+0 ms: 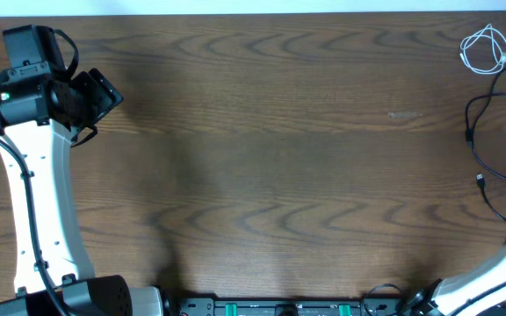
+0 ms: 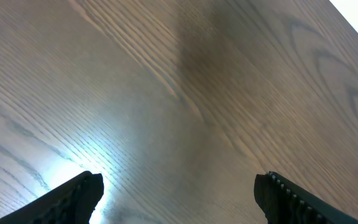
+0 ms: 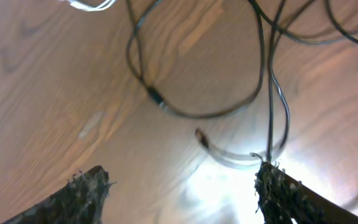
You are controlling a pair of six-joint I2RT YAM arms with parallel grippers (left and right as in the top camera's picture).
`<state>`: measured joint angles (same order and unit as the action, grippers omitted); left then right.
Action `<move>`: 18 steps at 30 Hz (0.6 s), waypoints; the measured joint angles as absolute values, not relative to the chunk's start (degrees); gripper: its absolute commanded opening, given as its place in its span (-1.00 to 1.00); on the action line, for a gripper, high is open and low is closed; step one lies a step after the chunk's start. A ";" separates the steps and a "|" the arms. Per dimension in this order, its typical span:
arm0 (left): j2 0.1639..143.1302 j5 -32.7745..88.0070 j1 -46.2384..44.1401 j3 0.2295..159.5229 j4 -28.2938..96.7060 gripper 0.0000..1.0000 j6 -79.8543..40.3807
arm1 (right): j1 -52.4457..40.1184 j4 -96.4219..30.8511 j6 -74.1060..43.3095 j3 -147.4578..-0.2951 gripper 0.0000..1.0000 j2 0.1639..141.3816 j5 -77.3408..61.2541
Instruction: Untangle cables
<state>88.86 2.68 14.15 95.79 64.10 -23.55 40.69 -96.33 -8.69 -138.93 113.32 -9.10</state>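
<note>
The wooden table (image 1: 279,158) fills almost the whole overhead view. The cables are all at the right edge of this frame. The white cable (image 1: 484,48) lies in the upper right corner, coiled into a small loose bundle. Just below it the black cables (image 1: 469,132) make wide open curves down the right side, and part of them runs out of the frame. One small end plug (image 1: 481,180) lies at the middle right, at the free end of a black cord. From above, the white bundle and the black cords look near each other, but I cannot tell if they touch.

The left arm (image 1: 38,202) stands along the left side of the overhead frame and its head is in the upper left, well apart from all the cables. In the left wrist view the left gripper (image 2: 178,196) is spread wide. Its two dark fingertips are at the lower corners, and between them there is only bare wood with a bright reflection.

Only a part of the right arm (image 1: 486,283) shows, in the lower right corner of the overhead frame. In the right wrist view the right gripper (image 3: 179,196) is also wide apart and holds nothing. Black cords loop on the table in the upper half of that frame. One thin cord comes straight down toward the fingertip in the lower right. I cannot tell if it touches this fingertip. A bit of the white cable shows at the top left edge.
</note>
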 measured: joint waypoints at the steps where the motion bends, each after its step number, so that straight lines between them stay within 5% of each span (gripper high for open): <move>1: 88.86 2.68 14.15 95.79 64.10 0.65 -23.55 | 40.18 -96.88 -8.91 -138.76 0.40 111.20 -8.25; 11: 88.86 2.70 14.15 95.77 64.88 0.65 -23.46 | 29.65 -86.70 -15.90 -107.09 0.47 92.64 3.07; 18: 88.86 2.68 14.15 95.77 65.56 0.65 -22.44 | 31.55 -72.69 -17.58 -78.43 0.55 85.25 3.20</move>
<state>88.86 2.68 14.15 95.77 65.56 -22.44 31.55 -72.69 -17.58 -78.43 85.25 3.20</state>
